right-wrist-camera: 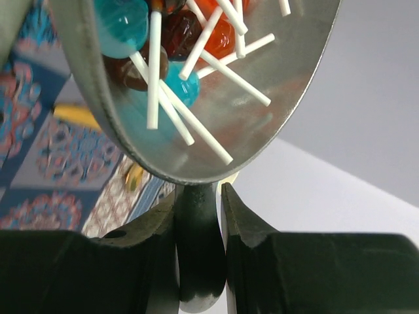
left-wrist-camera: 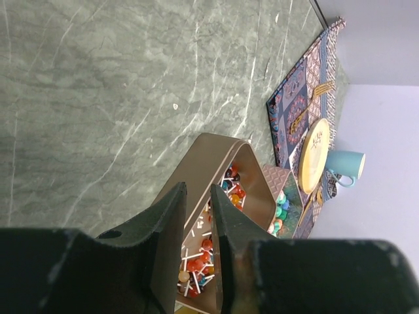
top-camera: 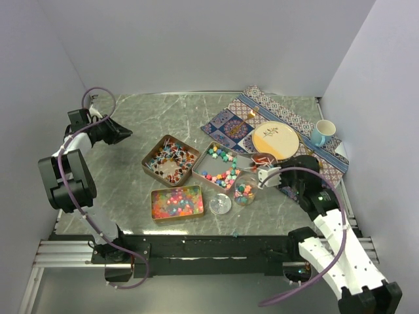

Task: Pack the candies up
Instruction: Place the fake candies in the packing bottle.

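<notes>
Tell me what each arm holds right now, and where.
Right jaws clamp a metal spoon by its handle, loaded with stick sweets. Left jaws, slightly apart, hold nothing.

In the right wrist view the metal scoop (right-wrist-camera: 281, 78) runs off the top edge, so only some of its stick sweets (right-wrist-camera: 180, 88) show. In the left wrist view the left fingers (left-wrist-camera: 163, 242) hide the lower end of the tin (left-wrist-camera: 209, 154), which the bottom edge also cuts off. From above, the scoop is a small reddish blur at centre right, and its load perhaps cannot be told.
</notes>
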Available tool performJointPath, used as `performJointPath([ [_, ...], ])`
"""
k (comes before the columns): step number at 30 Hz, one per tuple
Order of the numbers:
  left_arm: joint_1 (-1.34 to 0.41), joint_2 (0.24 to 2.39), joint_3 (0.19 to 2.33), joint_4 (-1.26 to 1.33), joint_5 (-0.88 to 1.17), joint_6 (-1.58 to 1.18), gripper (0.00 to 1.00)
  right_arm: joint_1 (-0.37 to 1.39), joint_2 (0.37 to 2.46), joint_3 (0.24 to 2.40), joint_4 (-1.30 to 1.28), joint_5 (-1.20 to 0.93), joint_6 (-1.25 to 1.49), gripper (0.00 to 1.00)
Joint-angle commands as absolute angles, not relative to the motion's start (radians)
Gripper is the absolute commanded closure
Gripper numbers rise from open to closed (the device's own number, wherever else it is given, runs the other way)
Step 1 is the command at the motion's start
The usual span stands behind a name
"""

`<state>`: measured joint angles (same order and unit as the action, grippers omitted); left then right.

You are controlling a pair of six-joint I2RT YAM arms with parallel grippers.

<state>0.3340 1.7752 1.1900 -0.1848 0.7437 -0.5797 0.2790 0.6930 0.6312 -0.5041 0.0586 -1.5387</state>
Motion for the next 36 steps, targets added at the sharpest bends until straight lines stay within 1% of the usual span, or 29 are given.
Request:
performJointPath([
  [1,0.327,1.74,1.215,-0.163,0.73,-0.551,0.72,0.181,0.644,0.643,-0.6,0.005,-1.689,1.0],
  [8,0.325,1.743,1.204,-0.14,0.721,-0.552,0.72,0.095,0.641,0.672,-0.663,-0.017,-1.859,1.0],
  [13,0.325,1.74,1.196,-0.123,0.721,-0.558,0.72,0.075,0.664,0.707,-0.692,-0.005,-1.954,1.0],
  [17,0.324,1.74,1.195,-0.115,0.724,-0.564,0.71,0.074,0.676,0.706,-0.666,0.029,-2.029,1.0],
  [25,0.324,1.736,1.167,-0.072,0.738,-0.6,0.71,0.077,0.744,0.736,-0.632,0.106,-2.097,1.0],
  [36,0.322,1.72,1.134,-0.048,0.742,-0.611,0.71,0.08,0.733,0.738,-0.638,0.095,-2.204,1.0],
])
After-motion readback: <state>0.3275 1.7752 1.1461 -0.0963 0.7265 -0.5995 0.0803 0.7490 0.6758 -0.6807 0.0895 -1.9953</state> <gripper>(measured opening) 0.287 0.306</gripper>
